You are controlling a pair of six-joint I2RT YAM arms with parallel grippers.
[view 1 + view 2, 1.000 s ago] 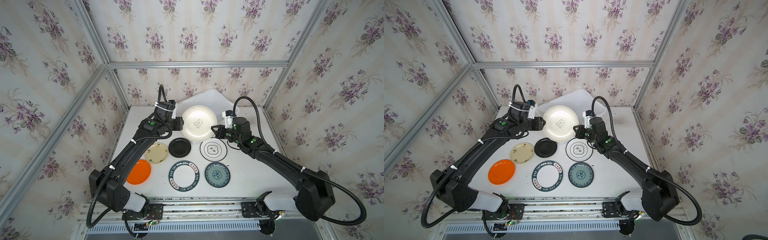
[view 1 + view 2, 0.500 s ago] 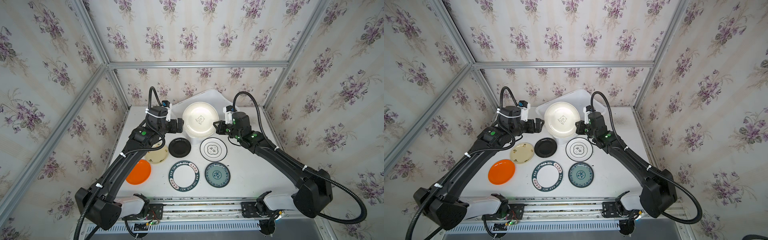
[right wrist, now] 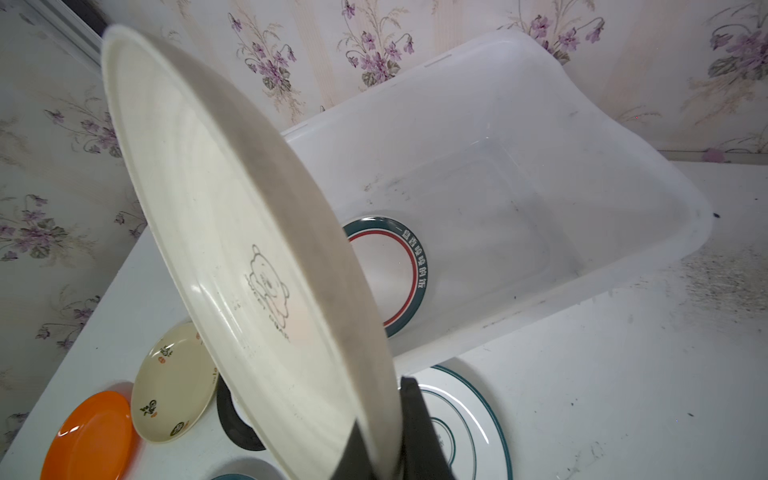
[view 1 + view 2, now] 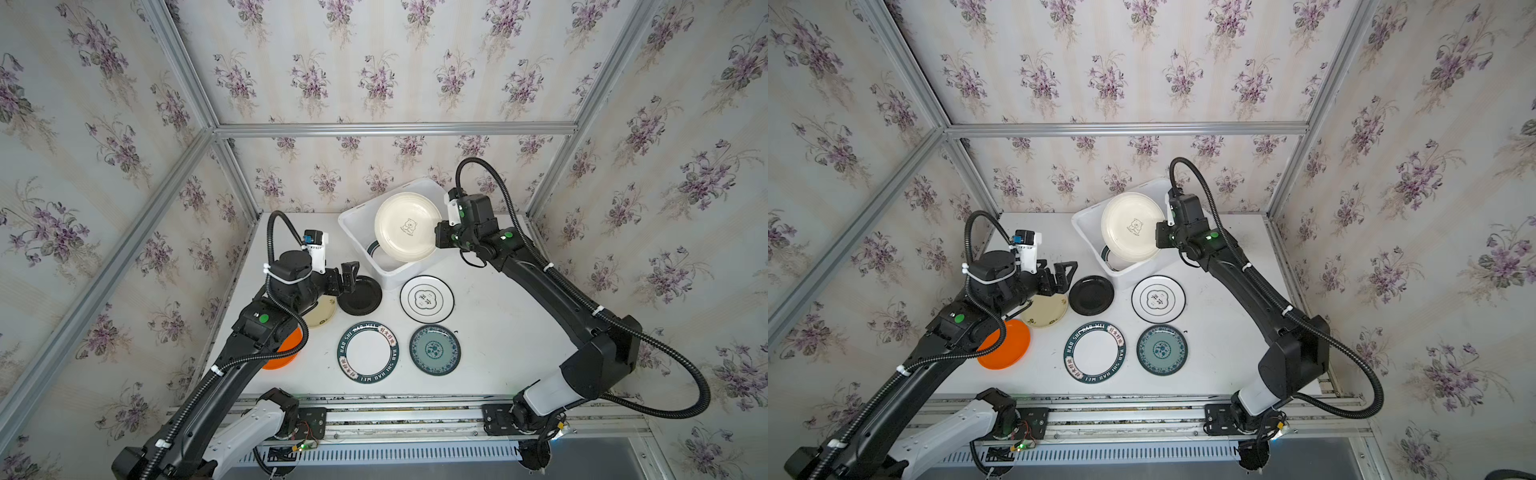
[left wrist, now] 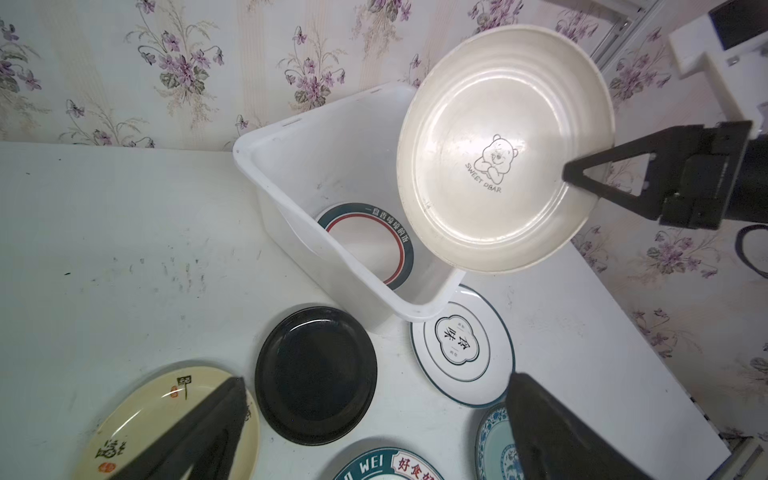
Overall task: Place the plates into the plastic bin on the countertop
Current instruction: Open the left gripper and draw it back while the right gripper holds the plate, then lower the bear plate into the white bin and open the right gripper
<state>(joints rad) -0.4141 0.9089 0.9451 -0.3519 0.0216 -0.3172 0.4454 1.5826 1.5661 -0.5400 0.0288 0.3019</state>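
Plastic bin [image 5: 299, 166] stands at the back of the countertop [image 4: 490, 332], set askew, open side up. Contents: one white plate with a dark green rim and a red inner ring [image 5: 365, 245], lying flat on the bottom at the end nearer the arms. Right gripper [image 4: 437, 237] is clamped on the rim of a large cream plate bearing a bear drawing [image 4: 405, 226] and holds it steeply tilted above the bin's opening, face turned towards the left arm; whether its lower edge touches the bin's rim cannot be told. Left gripper [image 4: 347, 279] has its jaws spread wide and holds nothing, poised above the black plate [image 4: 361, 296]. Outside the bin, flat on the countertop: black plate, small cream plate [image 4: 322, 316], orange plate [image 4: 282, 357], white plate with a thin dark rim [image 4: 427, 298] just beside the bin's near wall, letter-rimmed plate [image 4: 368, 352], teal-patterned plate [image 4: 434, 349]
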